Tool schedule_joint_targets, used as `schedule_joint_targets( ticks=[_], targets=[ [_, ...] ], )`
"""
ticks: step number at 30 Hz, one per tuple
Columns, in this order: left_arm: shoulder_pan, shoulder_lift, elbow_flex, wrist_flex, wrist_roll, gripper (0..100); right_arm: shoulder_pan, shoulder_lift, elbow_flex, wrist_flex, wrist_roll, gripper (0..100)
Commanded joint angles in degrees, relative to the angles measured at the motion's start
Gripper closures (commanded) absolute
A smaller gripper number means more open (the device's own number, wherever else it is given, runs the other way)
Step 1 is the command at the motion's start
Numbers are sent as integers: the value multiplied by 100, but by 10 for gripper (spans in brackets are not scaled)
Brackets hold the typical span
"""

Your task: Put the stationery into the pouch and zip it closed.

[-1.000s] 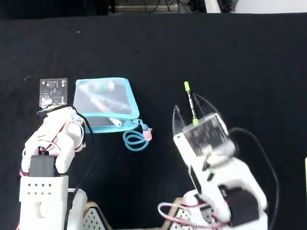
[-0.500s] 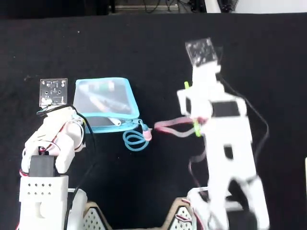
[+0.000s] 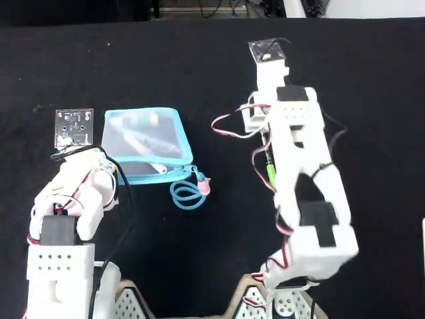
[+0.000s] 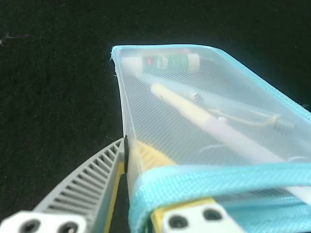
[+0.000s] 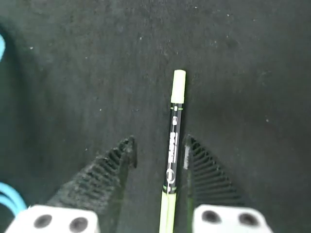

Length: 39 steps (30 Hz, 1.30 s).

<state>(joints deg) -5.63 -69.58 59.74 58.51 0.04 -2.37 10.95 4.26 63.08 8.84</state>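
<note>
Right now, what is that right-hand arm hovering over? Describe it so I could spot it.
On the black table, look away from the blue pouch to the right gripper. Between its open fingers lies a slim pen, black-barrelled with lime-green ends, loose on the table, not inside the pouch.

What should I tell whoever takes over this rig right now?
Left gripper: shut on the edge of the pouch, which lies on the black table.
Right gripper: open, its fingers either side of the green pen, which lies flat on the table, apart from the pouch.
Done: several items, a white pen among them, are inside the pouch.
Left: grasp the green pen, put it in, then zip the pouch shut; its mouth looks open, and the blue loop hangs at the zip pull.
</note>
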Motion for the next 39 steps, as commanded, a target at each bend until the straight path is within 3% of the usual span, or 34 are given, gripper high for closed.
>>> schedule_joint_targets(
  ticks=[1,13,26,39],
  targets=[
    [22,-62,-84,-88,35,970,105,426,-725,35,-18,854],
    [22,-62,-84,-88,35,970,492,2316,-2378,70,-18,854],
    [22,-62,-84,-88,35,970,457,4171,-5349,1987,-9,854],
    [22,-62,-84,-88,35,970,457,6062,-8066,2848,-18,869]
  ],
)
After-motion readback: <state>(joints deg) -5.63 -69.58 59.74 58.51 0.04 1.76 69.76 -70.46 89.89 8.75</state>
